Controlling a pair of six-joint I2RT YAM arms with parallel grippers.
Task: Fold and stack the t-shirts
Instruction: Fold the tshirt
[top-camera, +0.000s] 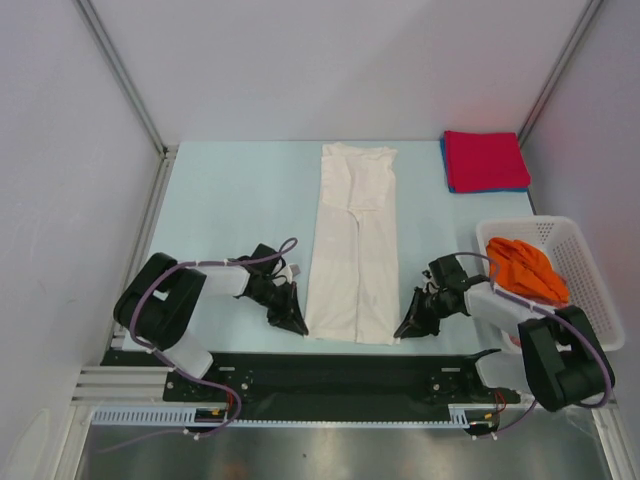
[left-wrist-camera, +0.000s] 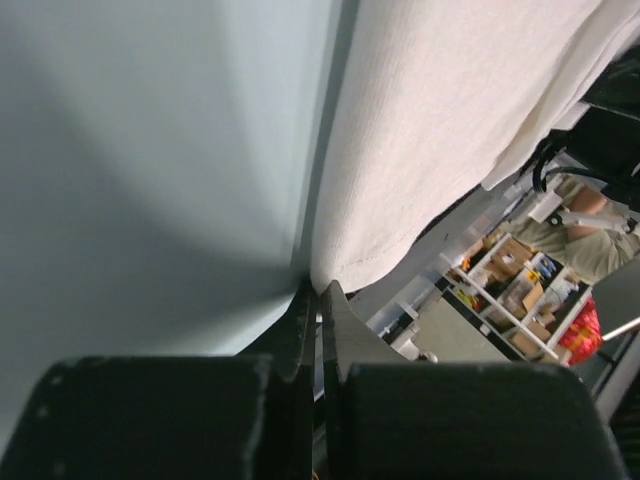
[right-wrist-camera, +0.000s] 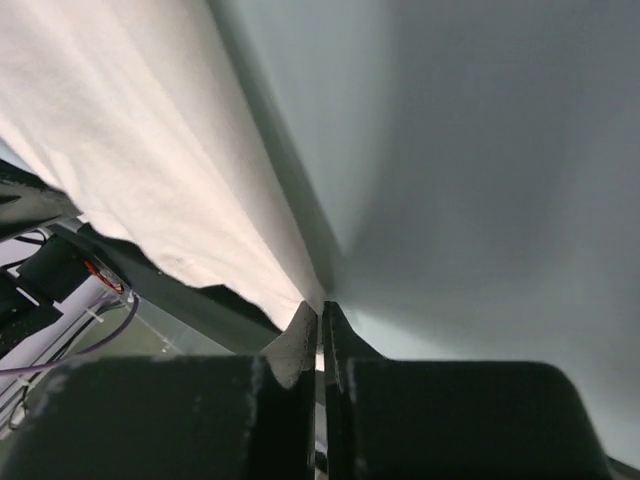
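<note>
A white t-shirt lies folded into a long narrow strip down the middle of the table. My left gripper lies low at the strip's near left corner, and its jaws are shut on the cloth edge at the tips. My right gripper does the same at the near right corner, shut on the shirt's edge at its tips. A folded red t-shirt lies on a blue one at the back right. No logo print shows.
A white lattice basket stands at the right edge and holds a crumpled orange t-shirt. The table's near edge and a black rail run just in front of both grippers.
</note>
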